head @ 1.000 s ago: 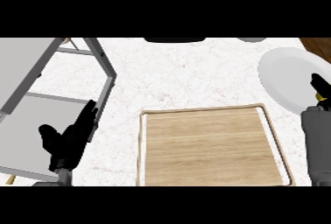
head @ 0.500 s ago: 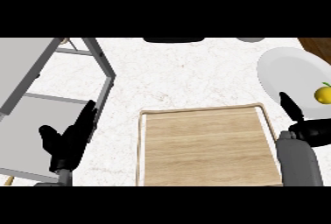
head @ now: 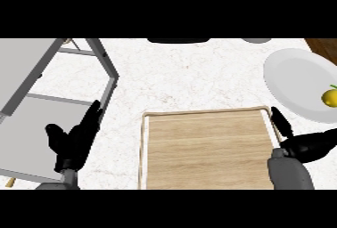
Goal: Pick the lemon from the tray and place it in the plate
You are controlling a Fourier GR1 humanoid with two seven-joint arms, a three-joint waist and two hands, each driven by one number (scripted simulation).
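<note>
1. Lemon [head: 330,97] lying in plate [head: 293,75], both cut by right edge.
2. Wooden tray [head: 204,147] bare.
3. Right hand [head: 304,143] beside tray, fingers relaxed, holding nothing.
4. Left hand [head: 74,141] resting, fingers straight.

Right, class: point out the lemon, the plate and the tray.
lemon [head: 330,97], head view, on its yellow skin.
plate [head: 293,75], head view, on a bare part of its white surface.
tray [head: 207,149], head view, on its bare wooden floor.
</note>
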